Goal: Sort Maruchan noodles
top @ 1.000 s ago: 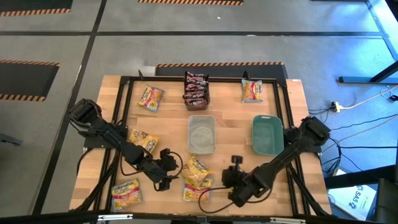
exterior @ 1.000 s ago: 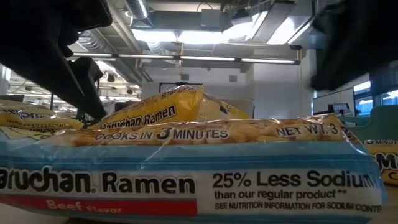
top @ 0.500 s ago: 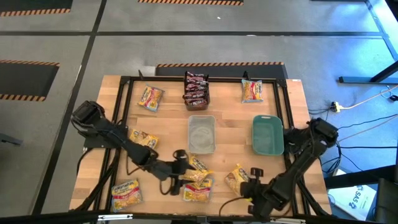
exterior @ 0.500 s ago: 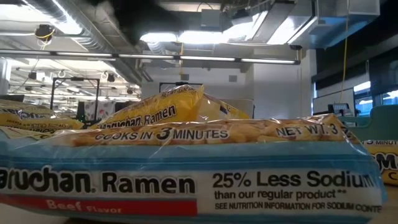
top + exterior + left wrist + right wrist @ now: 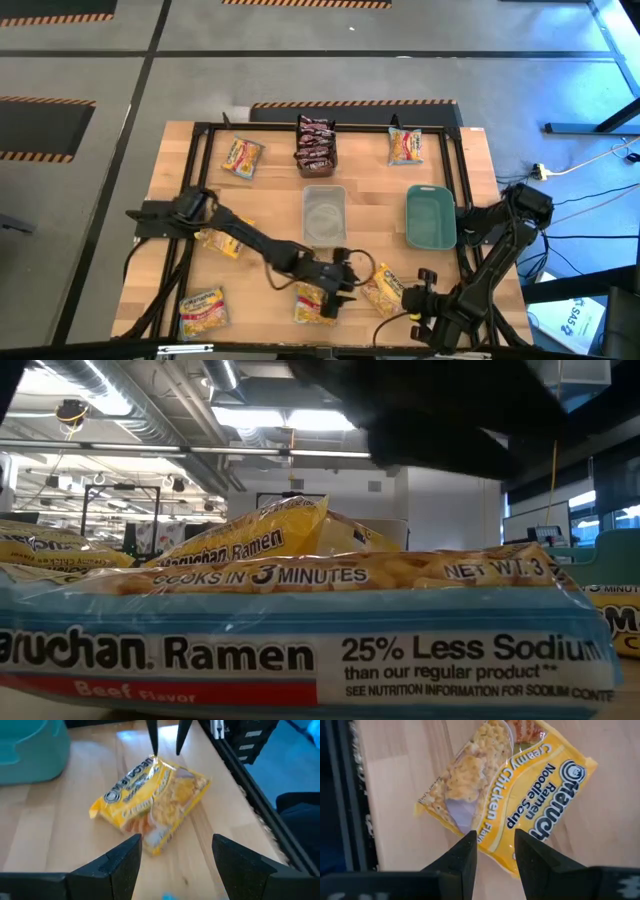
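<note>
Near the worktop's front edge, high view: Creamy Chicken packet (image 5: 383, 289) lies between left gripper (image 5: 345, 280) and right gripper (image 5: 420, 290) | left wrist: fingers (image 5: 122, 865) spread, empty; we square up over it | right wrist: fingers (image 5: 462, 857) narrowly parted, holding nothing; we'd back off.

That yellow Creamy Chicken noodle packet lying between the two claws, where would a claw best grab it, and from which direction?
Probably from straight above, pinching across a narrow edge. The Creamy Chicken packet lies flat on the wooden table, tilted, so no side is lifted for a level approach. Its crimped end seam is thin and easy to pinch; the middle bulges over the noodle block. The left gripper faces it, jaws open; the right gripper hovers at the far end.
</note>
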### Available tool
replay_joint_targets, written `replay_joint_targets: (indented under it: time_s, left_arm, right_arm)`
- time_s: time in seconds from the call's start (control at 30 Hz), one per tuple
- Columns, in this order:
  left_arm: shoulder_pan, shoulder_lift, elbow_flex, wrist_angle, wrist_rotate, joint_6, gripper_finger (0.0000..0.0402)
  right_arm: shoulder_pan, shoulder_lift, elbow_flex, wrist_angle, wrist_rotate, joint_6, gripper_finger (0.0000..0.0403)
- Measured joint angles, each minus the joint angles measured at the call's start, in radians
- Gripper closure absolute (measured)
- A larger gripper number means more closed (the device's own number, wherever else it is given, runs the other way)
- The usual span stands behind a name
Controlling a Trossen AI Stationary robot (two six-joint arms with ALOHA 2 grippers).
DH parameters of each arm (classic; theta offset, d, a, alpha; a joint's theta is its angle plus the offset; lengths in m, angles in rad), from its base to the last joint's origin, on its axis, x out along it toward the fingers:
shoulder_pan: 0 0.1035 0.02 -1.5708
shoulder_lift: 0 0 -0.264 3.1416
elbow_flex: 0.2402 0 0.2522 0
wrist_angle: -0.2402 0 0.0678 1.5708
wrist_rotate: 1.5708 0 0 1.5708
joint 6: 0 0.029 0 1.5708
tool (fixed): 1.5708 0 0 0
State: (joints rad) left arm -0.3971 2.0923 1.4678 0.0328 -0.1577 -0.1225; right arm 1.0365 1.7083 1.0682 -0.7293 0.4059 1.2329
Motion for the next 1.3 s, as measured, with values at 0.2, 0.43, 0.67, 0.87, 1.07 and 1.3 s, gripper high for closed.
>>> replay_joint_targets:
  time_s: [0.2,0.43,0.67,0.87,1.07,1.3]
  left_arm:
    - [0.040,0.142,0.202,-0.103,0.066,0.029,0.0166]
    - [0.074,0.240,0.284,-0.120,0.142,0.022,0.0166]
    - [0.075,0.246,0.286,-0.158,0.122,0.020,0.0166]
    - [0.074,0.246,0.287,-0.204,0.112,0.020,0.0166]
    - [0.077,0.244,0.288,-0.215,0.095,0.028,0.0166]
    - [0.102,0.244,0.287,-0.215,0.130,0.024,0.0166]
  right_arm:
    - [-0.001,-0.038,-0.108,0.139,0.003,0.044,0.0288]
    - [-0.003,-0.038,-0.173,0.257,-0.009,0.053,0.0288]
    - [-0.048,-0.040,-0.209,0.284,0.045,0.040,0.0288]
    - [-0.139,-0.041,-0.232,0.226,0.127,-0.036,0.0288]
    - [-0.183,-0.035,-0.169,0.050,0.179,-0.117,0.0288]
    - [-0.106,-0.036,-0.046,-0.082,0.133,-0.114,0.0288]
